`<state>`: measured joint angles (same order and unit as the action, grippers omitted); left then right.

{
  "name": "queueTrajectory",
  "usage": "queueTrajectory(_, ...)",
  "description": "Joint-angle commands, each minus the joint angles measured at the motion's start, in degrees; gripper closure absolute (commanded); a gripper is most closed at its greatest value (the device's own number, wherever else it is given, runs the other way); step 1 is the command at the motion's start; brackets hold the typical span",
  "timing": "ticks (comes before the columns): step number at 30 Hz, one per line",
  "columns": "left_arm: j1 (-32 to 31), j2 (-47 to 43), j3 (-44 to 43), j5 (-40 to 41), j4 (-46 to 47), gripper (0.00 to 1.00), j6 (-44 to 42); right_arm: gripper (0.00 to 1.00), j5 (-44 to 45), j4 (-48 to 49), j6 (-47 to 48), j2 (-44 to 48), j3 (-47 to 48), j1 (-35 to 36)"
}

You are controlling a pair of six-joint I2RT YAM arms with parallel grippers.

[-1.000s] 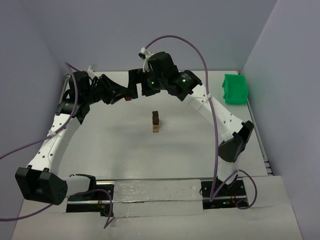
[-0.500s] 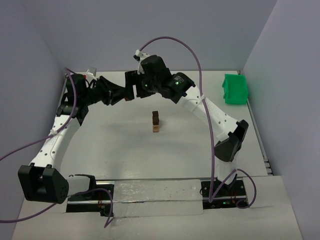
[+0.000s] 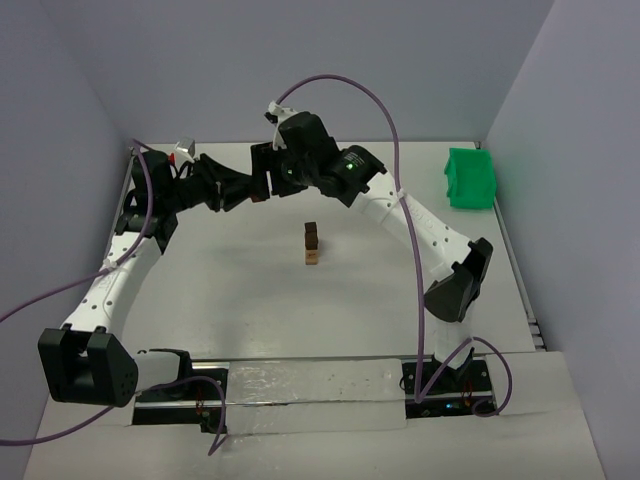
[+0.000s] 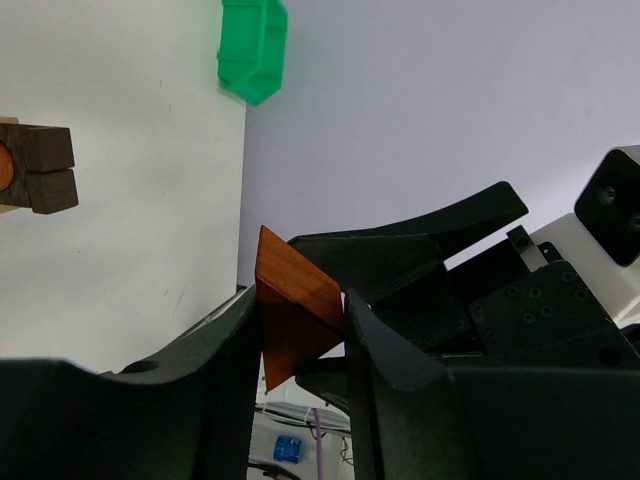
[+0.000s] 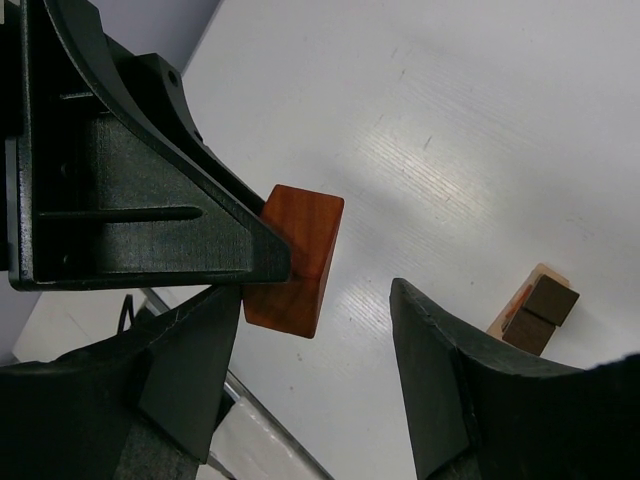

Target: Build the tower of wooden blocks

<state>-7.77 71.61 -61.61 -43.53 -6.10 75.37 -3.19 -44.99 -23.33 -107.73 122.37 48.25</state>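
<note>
Over the last second the right arm [image 3: 420,220] has only edged leftward along the back of the counter [image 3: 220,290]. It keeps the right jaws up against the left jaws, while the left arm [image 3: 120,270] has hardly shifted. The left jaws are clenched on the wedge [image 5: 298,258], a reddish-brown piece held clear of the surface. The right jaws are partly open and closing, with the wedge at the mouth of their gap and one finger just beside its lower edge. This looks like a handover about to happen. The wedge is probably meant to cap the tower, and the right arm seems the one set to take it there once its grip closes. The tower [image 3: 312,243] stands mid-counter, dark blocks over a light one. It is well apart from both arms and in the same spot as in the earlier views. The counter is matte white, with faint scuffs and a soft glare showing in the right wrist view. Pale lavender walls [image 3: 420,60] close it in on three sides, and a green bin [image 3: 470,178] sits at the far right edge.
</note>
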Motion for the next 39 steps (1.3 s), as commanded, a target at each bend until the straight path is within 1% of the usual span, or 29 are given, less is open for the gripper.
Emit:
queueTrajectory(1, 0.12, -1.13, 0.00, -2.99, 3.85, 1.00, 2.03, 0.33, 3.07, 2.66, 0.77, -0.90, 1.82, 0.58)
queueTrajectory(4, 0.12, -1.19, 0.23, -2.96, 3.90, 1.00, 2.21, 0.39, 3.10, 2.60, 0.92, -1.23, 2.26, 0.88)
queueTrajectory(7, 0.12, -1.39, 0.58, -2.87, 4.05, 1.00, 2.12, 0.44, 4.95, 2.63, 1.24, -1.66, 2.79, 1.23)
queueTrajectory(17, 0.12, -1.56, 1.14, -3.49, 4.69, 1.00, 3.29, 0.53, 5.74, 2.80, 1.36, -2.75, 3.58, 1.85)
queueTrajectory(23, 0.12, -1.40, 3.37, -5.08, 8.52, 1.00, 5.81, 0.56, 5.64, 2.71, 1.36, -3.20, 3.68, 1.94)
queueTrajectory(29, 0.12, -1.74, 4.04, -5.60, 9.70, 1.00, 6.99, 0.62, 5.30, 2.63, 1.36, -3.72, 4.02, 1.94)
queueTrajectory(30, 0.12, -1.74, 4.21, -5.77, 10.31, 1.00, 7.42, 0.64, 5.21, 2.63, 1.27, -3.89, 4.02, 1.94)
queueTrajectory(34, 0.12, -1.83, 4.58, -6.30, 10.84, 0.99, 7.79, 0.80, 4.69, 2.70, 1.39, -4.05, 4.01, 1.94)
queueTrajectory(36, 0.12, -1.84, 4.75, -6.30, 10.94, 0.94, 7.94, 0.88, 4.68, 2.64, 1.46, -3.97, 3.93, 1.94)
queueTrajectory(37, 0.12, -1.91, 4.82, -6.30, 11.01, 0.87, 7.88, 0.96, 4.68, 2.71, 1.53, -3.90, 3.86, 1.94)
queueTrajectory(38, 0.12, -1.98, 4.83, -6.24, 10.84, 0.82, 7.87, 0.99, 4.68, 2.60, 1.48, -3.83, 3.79, 1.94)
queueTrajectory(39, 0.12, -2.00, 4.87, -6.13, 10.67, 0.69, 7.78, 1.00, 4.73, 2.58, 1.45, -3.63, 3.63, 1.94)
